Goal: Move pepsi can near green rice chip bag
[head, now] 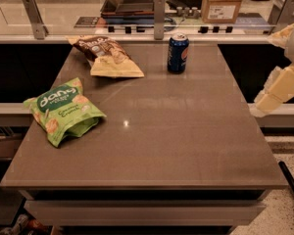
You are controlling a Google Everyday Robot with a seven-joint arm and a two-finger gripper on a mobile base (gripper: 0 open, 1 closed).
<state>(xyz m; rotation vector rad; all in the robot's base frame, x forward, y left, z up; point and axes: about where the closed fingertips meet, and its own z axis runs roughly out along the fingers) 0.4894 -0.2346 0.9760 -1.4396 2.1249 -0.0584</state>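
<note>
Shows only at the right edge: pale blocky arm (288, 81), cut off by the frame. Bends down at mid-height. Ends in the gripper (264, 104), angled down and left, hanging in air, touching nothing.

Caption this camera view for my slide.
Pepsi can upright far back on table, green rice chip bag at left, gripper beyond right edge.

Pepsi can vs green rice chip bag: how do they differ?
The pepsi can stands upright near the far edge of the table; the green rice chip bag lies flat near its left edge. The can is a small dark-blue cylinder; the bag is larger, bright green and crinkled. Both rest on the table, untouched; the claw is off its right side.
</note>
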